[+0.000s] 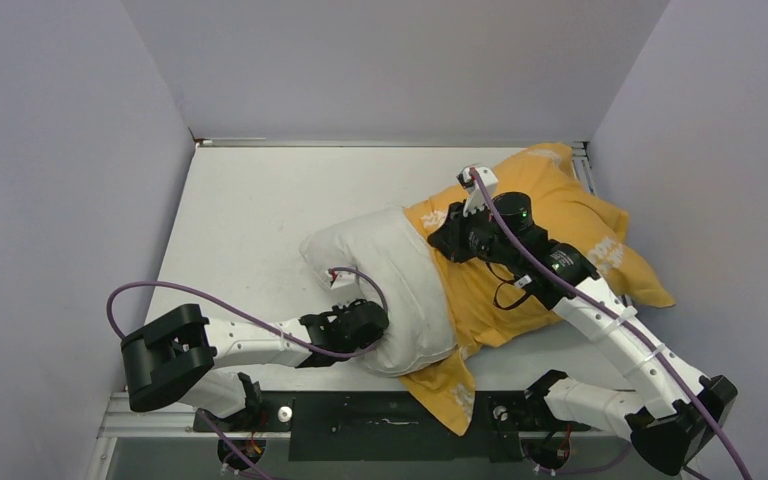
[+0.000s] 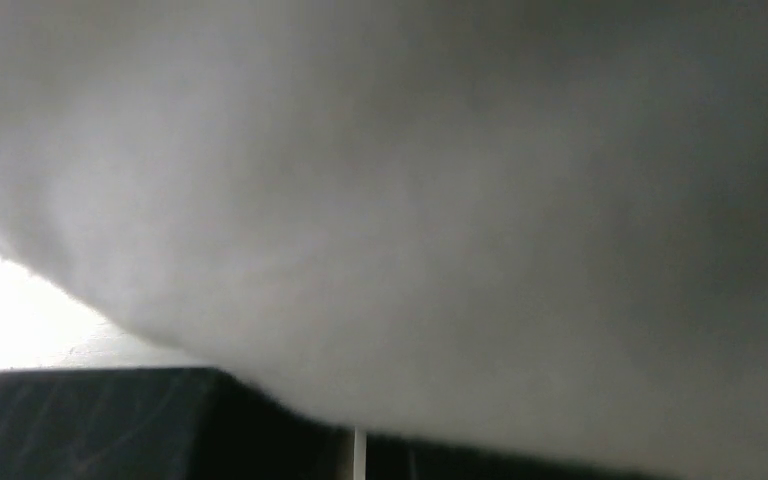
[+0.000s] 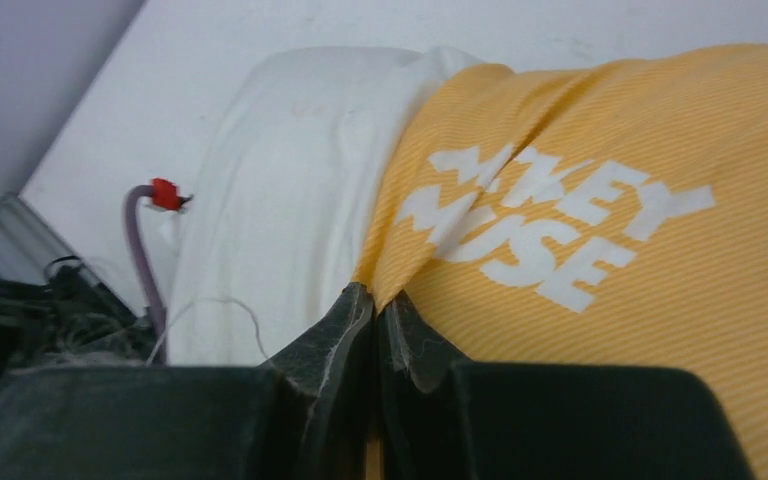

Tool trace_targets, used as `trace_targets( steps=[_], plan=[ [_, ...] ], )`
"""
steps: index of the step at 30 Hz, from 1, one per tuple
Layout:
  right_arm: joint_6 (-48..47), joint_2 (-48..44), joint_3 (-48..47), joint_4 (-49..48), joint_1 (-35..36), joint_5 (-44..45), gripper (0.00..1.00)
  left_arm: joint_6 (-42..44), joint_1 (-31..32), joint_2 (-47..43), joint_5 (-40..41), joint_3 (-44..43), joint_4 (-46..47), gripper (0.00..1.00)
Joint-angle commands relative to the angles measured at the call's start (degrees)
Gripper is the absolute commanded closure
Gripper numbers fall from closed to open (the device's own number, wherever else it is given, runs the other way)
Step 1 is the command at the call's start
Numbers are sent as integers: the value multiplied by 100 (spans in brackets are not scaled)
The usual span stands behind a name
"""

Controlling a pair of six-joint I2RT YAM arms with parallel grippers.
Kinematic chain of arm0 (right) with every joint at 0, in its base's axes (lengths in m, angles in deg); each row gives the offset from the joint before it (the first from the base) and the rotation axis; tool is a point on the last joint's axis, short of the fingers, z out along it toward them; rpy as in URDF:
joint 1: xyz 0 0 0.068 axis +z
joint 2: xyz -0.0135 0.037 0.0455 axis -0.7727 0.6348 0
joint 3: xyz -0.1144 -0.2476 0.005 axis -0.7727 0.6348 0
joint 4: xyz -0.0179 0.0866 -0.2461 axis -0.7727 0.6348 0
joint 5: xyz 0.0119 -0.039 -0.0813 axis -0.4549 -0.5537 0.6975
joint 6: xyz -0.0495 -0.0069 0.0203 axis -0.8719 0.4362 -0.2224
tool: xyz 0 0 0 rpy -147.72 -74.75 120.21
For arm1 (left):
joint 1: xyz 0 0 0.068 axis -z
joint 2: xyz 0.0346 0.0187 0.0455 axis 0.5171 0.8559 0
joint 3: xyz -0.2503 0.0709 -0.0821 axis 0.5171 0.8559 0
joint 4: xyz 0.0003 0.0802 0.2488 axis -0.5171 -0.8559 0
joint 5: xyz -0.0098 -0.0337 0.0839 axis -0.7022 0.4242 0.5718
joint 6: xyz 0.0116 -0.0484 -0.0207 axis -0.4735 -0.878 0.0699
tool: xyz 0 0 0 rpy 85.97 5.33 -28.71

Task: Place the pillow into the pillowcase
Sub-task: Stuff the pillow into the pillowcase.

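The pillow (image 1: pixel 385 270) is half sheathed, right of centre.
The pillowcase (image 1: pixel 550 215) hem is pinched by the right gripper (image 3: pixel 375 305) for pulling leftward; the pillow is braced by the closed left gripper (image 1: pixel 368 325).

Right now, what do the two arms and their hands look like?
The left arm and right arm have white tubular segments joined by chunky black joints. A purple cable loops along each, the left one's carrying a red tag. The right hand has two black, wedge-shaped fingers; a green light glows on its wrist.
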Motion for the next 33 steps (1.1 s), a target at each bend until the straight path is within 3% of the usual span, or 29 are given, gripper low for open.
trace_targets(
  steps=[1, 4, 9, 15, 17, 22, 23, 28, 30, 33],
  plan=[
    [1576, 80, 334, -2649, 310, -3227, 95, -9, 32, -65, 18, -283, 750, 100],
    [2298, 214, 809, -3817, 731, -3441, 95, 37, 40, -28, -13, -308, 815, 100],
    [2667, 644, 1126, -4491, 1984, -3333, 95, 132, 41, 13, -77, -357, 880, 100],
    [3942, 749, 2301, -6557, 2470, -3567, 95, 102, 41, -201, 34, -201, 831, 100],
    [3550, 534, 2289, -5744, 2411, -3308, 95, 60, 41, -300, 80, -115, 826, 100],
    [1810, -156, 1380, -2762, 2180, -1542, 94, 17, 41, -437, 151, 3, 828, 100],
    [1585, -260, 1233, -2408, 2136, -1212, 87, 17, 41, -445, 153, 3, 830, 100],
    [852, -733, 758, -815, 2105, 1078, 25, 34, 41, -453, 147, -22, 822, 100],
    [770, -858, 647, -125, 2111, 2118, 12, 35, 40, -459, 149, -31, 820, 100],
    [871, -998, 525, 919, 2110, 3570, 6, 51, 41, -461, 140, -40, 815, 100]
  ],
)
